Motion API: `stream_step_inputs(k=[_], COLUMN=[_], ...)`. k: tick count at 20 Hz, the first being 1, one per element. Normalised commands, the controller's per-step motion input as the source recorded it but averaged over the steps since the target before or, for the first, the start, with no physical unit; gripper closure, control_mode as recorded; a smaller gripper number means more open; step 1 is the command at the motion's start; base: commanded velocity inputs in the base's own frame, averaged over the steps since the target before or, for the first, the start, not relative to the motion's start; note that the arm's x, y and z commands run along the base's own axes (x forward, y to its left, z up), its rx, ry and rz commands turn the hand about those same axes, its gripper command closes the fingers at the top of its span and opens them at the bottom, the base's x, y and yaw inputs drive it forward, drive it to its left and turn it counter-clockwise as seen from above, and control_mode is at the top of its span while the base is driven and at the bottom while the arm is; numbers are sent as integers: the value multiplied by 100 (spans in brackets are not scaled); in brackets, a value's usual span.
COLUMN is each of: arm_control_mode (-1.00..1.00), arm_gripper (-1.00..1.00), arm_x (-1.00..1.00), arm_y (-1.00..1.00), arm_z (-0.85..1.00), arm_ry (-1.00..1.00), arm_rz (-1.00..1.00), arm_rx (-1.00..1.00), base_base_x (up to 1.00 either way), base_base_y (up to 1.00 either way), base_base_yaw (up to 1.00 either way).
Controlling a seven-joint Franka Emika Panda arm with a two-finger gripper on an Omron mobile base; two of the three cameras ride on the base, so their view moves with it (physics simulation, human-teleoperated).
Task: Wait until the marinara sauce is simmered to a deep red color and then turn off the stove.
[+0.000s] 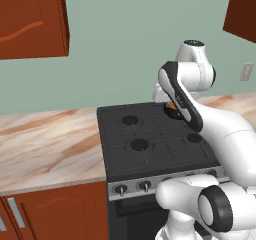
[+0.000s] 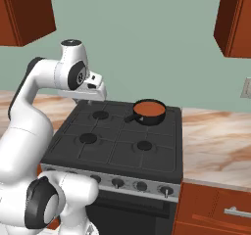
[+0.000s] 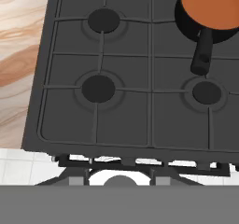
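Both base cams look fwd-down over the stove (image 1: 150,139) from behind – left, right; hand cam looks straight down, closer.

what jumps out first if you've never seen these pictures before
The small black pan of orange-red sauce stands out, sitting on the back right burner of the black stove, its handle pointing toward the middle. The big white robot arm rises in front, reaching above the stove's left side. Marbled counter flanks the stove.
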Motion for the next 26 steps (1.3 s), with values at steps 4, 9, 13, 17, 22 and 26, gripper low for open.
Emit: stream_step_inputs(k=[4,9,13,17,22,26], arm_control_mode=[100,100,100,100,100,100], arm_gripper=[-100,-100,-100,-100,-100,-100], arm_x=[-1,0,0,0,0,0], arm_y=[0,0,0,0,0,0], arm_z=[0,0,0,0,0,0], arm_ry=[0,0,0,0,0,0], arm_rz=[0,0,0,0,0,0], arm_rx=[0,0,0,0,0,0], base_base_x=[-1,0,0,0,3,4], base_base_y=[15,53,39,40,49,19], base_base_yaw=[-1,-2,0,0,-1,0])
